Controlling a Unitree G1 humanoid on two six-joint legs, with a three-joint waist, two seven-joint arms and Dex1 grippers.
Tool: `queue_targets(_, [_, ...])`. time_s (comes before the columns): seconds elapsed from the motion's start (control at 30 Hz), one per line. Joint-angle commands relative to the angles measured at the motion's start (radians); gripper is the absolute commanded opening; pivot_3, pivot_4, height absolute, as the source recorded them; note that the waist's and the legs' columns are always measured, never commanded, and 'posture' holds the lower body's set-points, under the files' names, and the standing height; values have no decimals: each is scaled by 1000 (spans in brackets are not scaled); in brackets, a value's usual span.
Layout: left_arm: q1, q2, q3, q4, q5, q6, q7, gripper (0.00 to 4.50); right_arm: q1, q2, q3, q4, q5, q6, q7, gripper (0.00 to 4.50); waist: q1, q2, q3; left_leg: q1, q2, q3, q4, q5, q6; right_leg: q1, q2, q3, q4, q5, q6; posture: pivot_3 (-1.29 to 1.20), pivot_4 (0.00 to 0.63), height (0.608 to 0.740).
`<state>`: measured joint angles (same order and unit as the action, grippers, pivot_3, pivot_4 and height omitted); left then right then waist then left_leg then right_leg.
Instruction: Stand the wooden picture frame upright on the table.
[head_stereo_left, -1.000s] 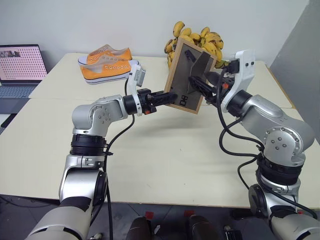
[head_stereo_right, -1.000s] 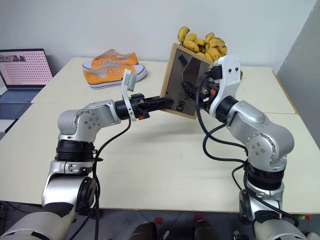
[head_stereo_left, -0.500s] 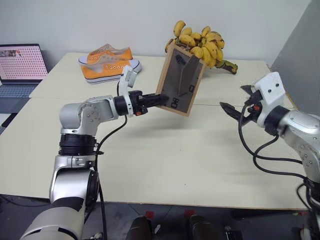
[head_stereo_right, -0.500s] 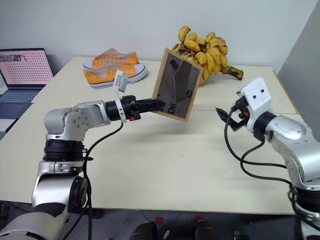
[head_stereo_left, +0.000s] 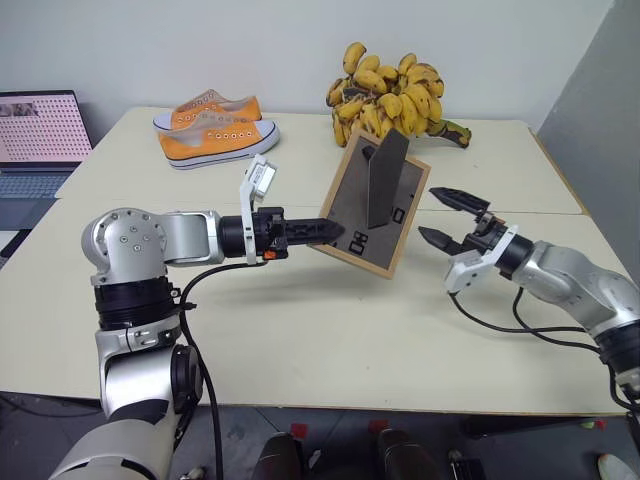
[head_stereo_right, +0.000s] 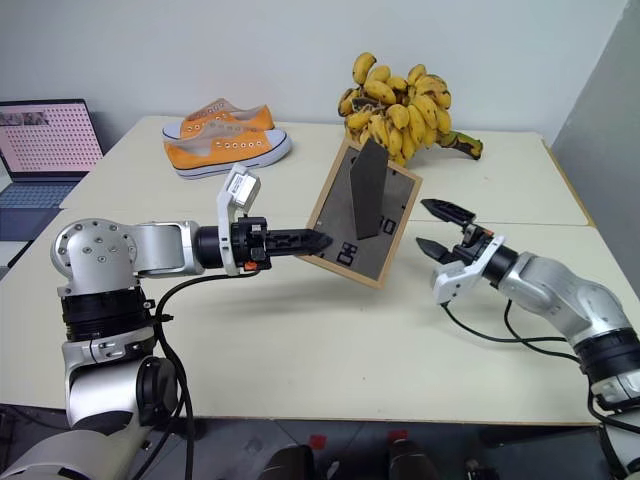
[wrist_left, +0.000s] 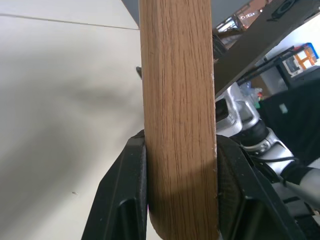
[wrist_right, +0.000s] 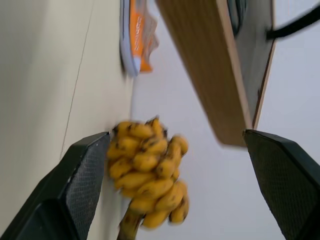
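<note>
The wooden picture frame (head_stereo_left: 372, 208) hangs tilted over the middle of the table (head_stereo_left: 300, 340), its dark back panel facing me and its stand folded out. Its lower corner is well clear of the tabletop. My left gripper (head_stereo_left: 333, 232) is shut on the frame's left edge. In the left wrist view the light-wood edge (wrist_left: 177, 115) sits clamped between both black fingers (wrist_left: 125, 200). My right gripper (head_stereo_left: 442, 215) stands wide open just right of the frame, apart from it, holding nothing. The right wrist view looks past its fingers (wrist_right: 75, 185) at the frame's edge (wrist_right: 210, 70).
A pair of orange sneakers (head_stereo_left: 215, 128) lies at the back left. A big bunch of bananas (head_stereo_left: 395, 90) sits at the back centre, behind the frame. A laptop (head_stereo_left: 35, 140) stands at the far left. Open tabletop lies in front of the frame.
My right gripper let go of the frame's back, swung right and down, and opened wide. My left gripper rolled and kept the frame at about the same height, pulling it slightly nearer.
</note>
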<state>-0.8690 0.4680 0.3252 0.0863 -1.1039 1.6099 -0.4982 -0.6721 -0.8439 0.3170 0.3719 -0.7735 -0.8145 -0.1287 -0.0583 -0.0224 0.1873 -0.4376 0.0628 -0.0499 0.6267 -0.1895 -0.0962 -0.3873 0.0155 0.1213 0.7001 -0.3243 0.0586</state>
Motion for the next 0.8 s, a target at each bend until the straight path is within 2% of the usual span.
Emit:
queue_targets(0.03, [14,41,36,-15,-204,5,121,1303,-86,11,-14,74,-91,-53,-168,4444,2,0,0,0,-1,0,0,0,0,0,0,0,0,0,0,0,150,740])
queue_targets(0.33, [31,67,28,7,-438,-6,340,1303,-172,36,17,155,-177,-96,-305,4444,4,0,0,2,-2,-1,1,0,0,3,-1,-1,0,0,0,0,150,740])
queue_targets(0.57, [49,120,-53,14,-632,-77,452,1303,-211,91,68,171,-246,-115,-393,4444,2,0,0,3,-1,-1,1,0,0,3,-1,-1,2,0,0,0,150,740])
queue_targets(0.8, [72,221,-167,-4,-811,-167,524,1303,-276,78,123,243,-335,-150,-519,4444,3,0,0,3,-2,-1,2,0,0,3,-1,-1,3,0,0,0,150,740])
